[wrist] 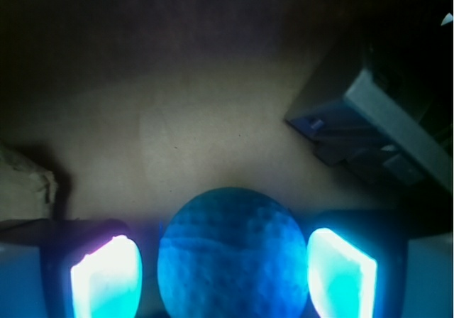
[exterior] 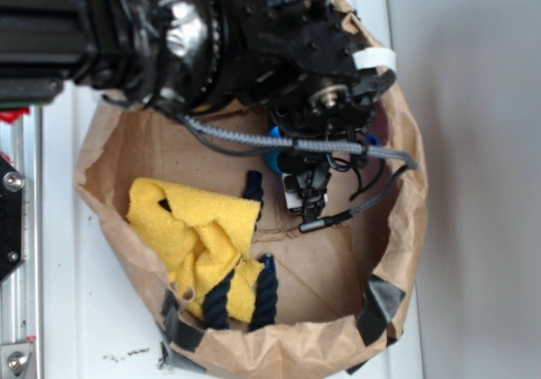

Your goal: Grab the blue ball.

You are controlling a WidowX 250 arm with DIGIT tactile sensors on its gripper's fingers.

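A crumpled brown paper bag (exterior: 397,227), rolled down and patched with dark tape at its near rim, is seen from above in the exterior view, and everything is placed relative to it. Its walls rise on all sides. The far part of its floor is crowded by the black robot arm (exterior: 169,32) and trailing grey cables, while bare brown floor is left open toward the near right wall. A yellow cloth (exterior: 199,235) is bunched against the left wall, with dark navy rope pieces (exterior: 266,294) lying on and beside it near the front rim.

The gripper (exterior: 292,155) is lowered into the far middle of the bag. In the wrist view the two fingers (wrist: 106,279) are seen glowing cyan, held apart, with the blue ball (wrist: 233,254) lying between them on the bag floor. The ball nearly fills the opening; narrow dark gaps are visible on either side, so contact cannot be confirmed. Only slivers of blue are seen under the arm in the exterior view.

A grey metal block (wrist: 369,126) is seen in the wrist view beyond the ball toward the right, apart from it, and something pale and crumpled at the left edge.
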